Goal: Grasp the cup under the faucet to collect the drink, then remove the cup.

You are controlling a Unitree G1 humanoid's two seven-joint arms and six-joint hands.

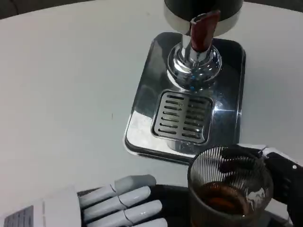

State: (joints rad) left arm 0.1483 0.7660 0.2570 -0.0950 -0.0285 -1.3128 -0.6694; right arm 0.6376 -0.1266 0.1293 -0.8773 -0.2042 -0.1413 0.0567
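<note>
A ribbed clear glass cup (229, 189) with amber drink in its bottom stands low at the right, in front of the dispenser's steel base. My right hand (272, 172) wraps its black fingers around the cup's far and right side and holds it. The faucet (195, 49), chrome with a red lever (204, 29), stands at the top above the slotted drip grate (183, 117), which has nothing on it. My left hand (116, 205) lies at the bottom left, palm down with its white fingers stretched out toward the cup, holding nothing.
The dispenser's shiny steel base (142, 101) takes up the centre right of the white table (61, 94). Its dark tank (203, 7) sits at the top edge. A dark curved edge (175, 191) runs below the left hand's fingers.
</note>
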